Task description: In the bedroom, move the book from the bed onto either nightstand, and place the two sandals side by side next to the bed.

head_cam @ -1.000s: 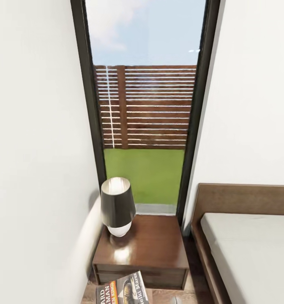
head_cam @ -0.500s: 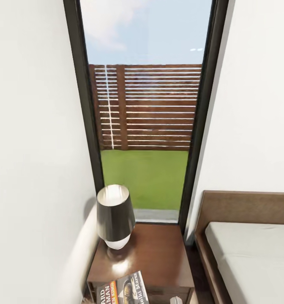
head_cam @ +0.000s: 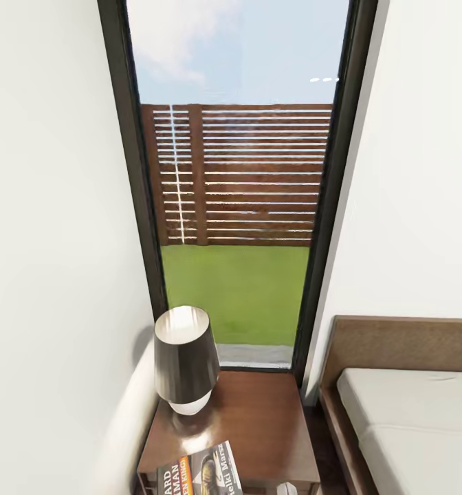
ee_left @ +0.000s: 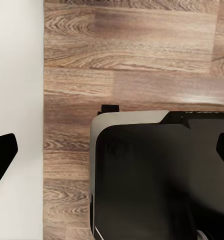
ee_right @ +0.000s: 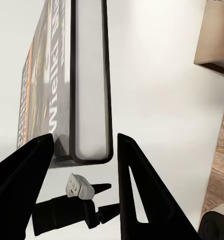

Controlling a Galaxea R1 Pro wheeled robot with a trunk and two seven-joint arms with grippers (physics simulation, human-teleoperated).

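Note:
The book (head_cam: 200, 471), dark-covered with white and orange lettering, is held at the bottom of the head view, over the front edge of the dark brown nightstand (head_cam: 258, 423). In the right wrist view my right gripper (ee_right: 84, 141) is shut on the book (ee_right: 89, 90), gripping its lower end between two black fingers (ee_right: 137, 185). My left gripper (ee_left: 112, 150) hangs open above the wood floor (ee_left: 132, 55), with nothing between its fingers. The bed (head_cam: 416, 426), with grey mattress and brown headboard, lies to the right of the nightstand. The sandals are out of view.
A black-shaded lamp (head_cam: 185, 364) stands on the nightstand's back left corner. A white wall (head_cam: 52, 275) closes the left side, and a tall black-framed window (head_cam: 234, 206) stands behind the nightstand. My own dark base (ee_left: 157, 180) shows below the left gripper.
The camera has moved in toward the nightstand, which now sits lower and larger in the picture. The book, earlier in front of the nightstand's drawers, is now over its front edge.

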